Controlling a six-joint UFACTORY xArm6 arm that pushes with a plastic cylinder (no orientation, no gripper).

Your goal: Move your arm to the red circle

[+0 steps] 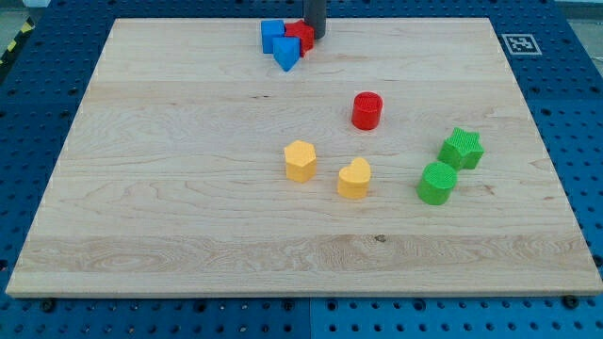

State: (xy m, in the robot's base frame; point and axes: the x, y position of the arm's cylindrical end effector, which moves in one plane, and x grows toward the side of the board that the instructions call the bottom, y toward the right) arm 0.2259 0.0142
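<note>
- The tip (314, 36) is seen at the view's top edge of the board (141, 188), touching or just beside a red block (301, 36) clustered with a blue cube (272, 36) and a blue triangular block (286, 55).
- Bare wood is shown between that cluster and the red circle (366, 110); nothing is placed on that line.
- Below the circle, passage is narrowed by a yellow hexagon (300, 160) and a yellow heart (354, 178).
- To the view's right, a green star (462, 148) and green circle (437, 183) are found touching.
</note>
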